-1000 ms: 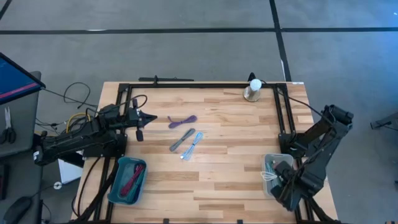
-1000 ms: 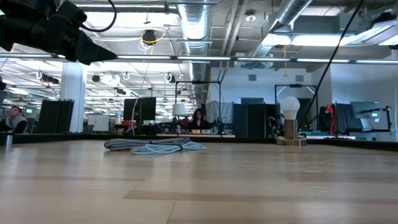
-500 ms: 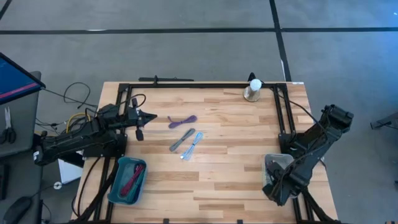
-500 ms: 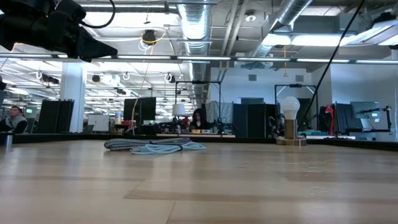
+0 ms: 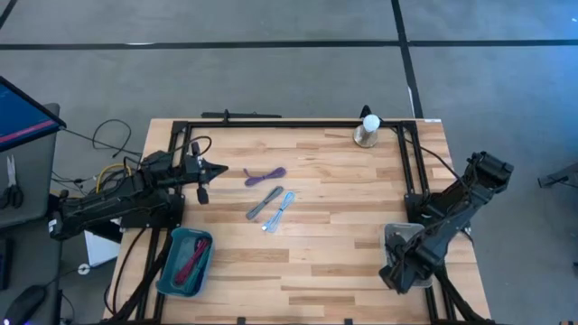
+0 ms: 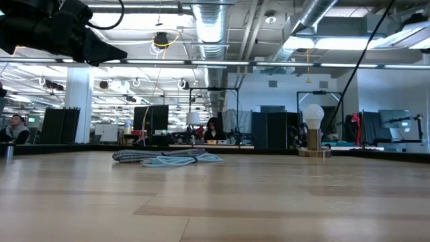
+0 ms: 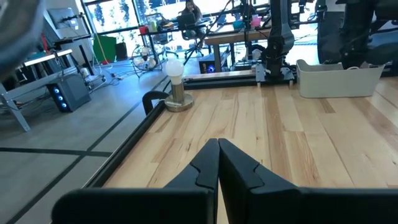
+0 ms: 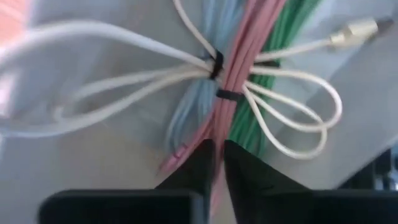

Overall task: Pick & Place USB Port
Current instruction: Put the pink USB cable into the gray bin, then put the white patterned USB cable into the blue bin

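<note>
Several tied USB cable bundles lie in the white bin (image 5: 395, 233) at the right near corner: white (image 8: 124, 81), light blue (image 8: 196, 99), pink (image 8: 235, 62) and green (image 8: 273, 43). My right gripper (image 8: 217, 158) points down into this bin, its fingertips a narrow gap apart just over the pink bundle. On the table's middle lie a purple (image 5: 265, 174), a grey (image 5: 263, 204) and a light blue cable (image 5: 283, 209). My left gripper (image 5: 204, 171) hangs shut and level over the left edge, holding nothing. My right gripper comes at the pink bundle's lower stretch (image 8: 211, 134) from above, with the fingers along the bundle. The pink strands show through the gap between the fingertips. Whether the tips touch them I cannot tell.
A teal bin (image 5: 172, 271) with a red cable inside stands at the left near corner. A small lamp with a white bulb (image 5: 368, 132) stands at the far edge. A black frame (image 5: 411, 162) borders the table. Bare wood lies between the middle cables and the white bin.
My right arm has sunk, and its gripper has gone down into the white bin. The cables on the table have stayed where they were.
</note>
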